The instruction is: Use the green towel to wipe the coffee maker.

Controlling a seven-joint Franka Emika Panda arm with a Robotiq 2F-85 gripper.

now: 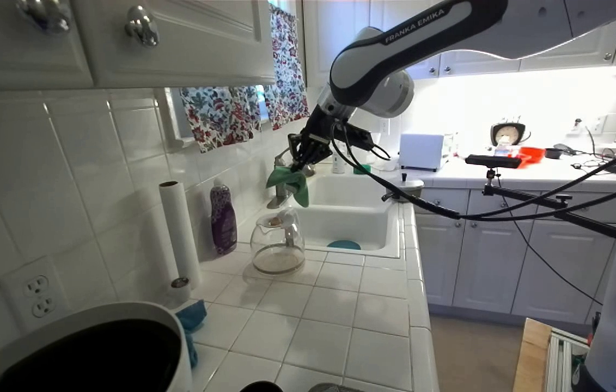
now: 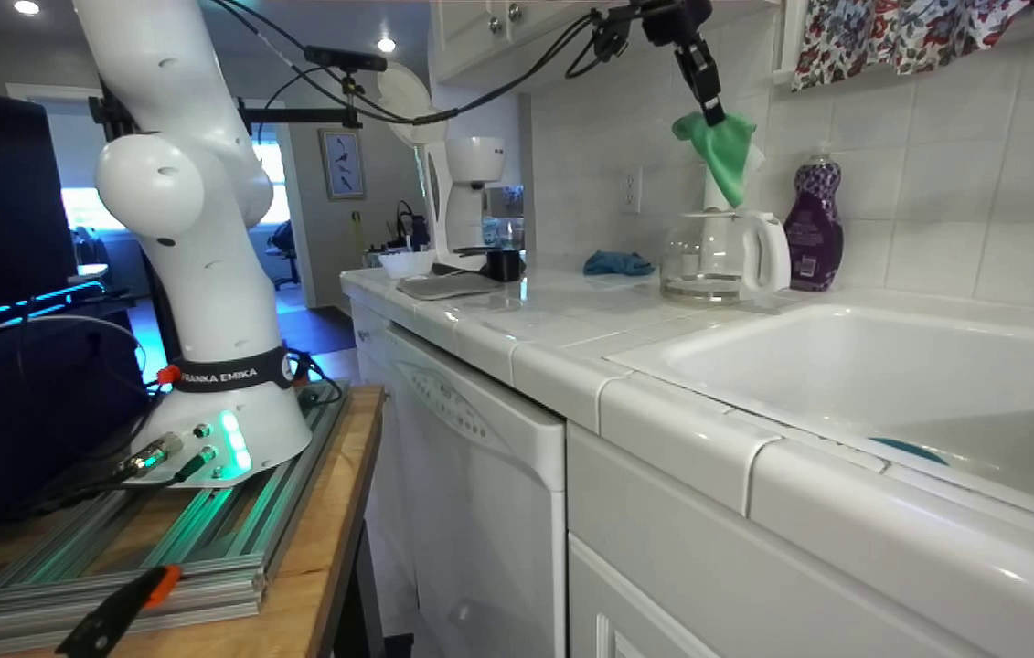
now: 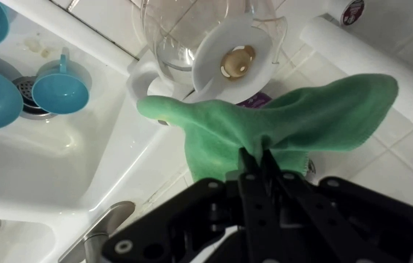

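Note:
My gripper (image 3: 257, 155) is shut on the green towel (image 3: 224, 124), which spreads out limp on both sides of the fingertips in the wrist view. In both exterior views the green towel (image 1: 290, 179) (image 2: 723, 151) dangles below the gripper (image 1: 297, 166) (image 2: 714, 117), with a corner pointing down. The coffee maker (image 1: 278, 256) (image 2: 699, 260), a clear glass pot with a white handle and white lid, stands upright on the tiled counter beneath the towel. From above, the cloth overlaps the edge of the coffee maker (image 3: 177, 47), hiding part of it. Whether they touch, I cannot tell.
Beside the pot, against the wall, stand a purple bottle (image 1: 223, 220) and a white paper roll (image 1: 181, 234). The white sink (image 1: 354, 231) borders the counter, with a faucet (image 3: 106, 226) and blue dishes (image 3: 60, 91). A blue cloth (image 2: 617, 263) lies farther along.

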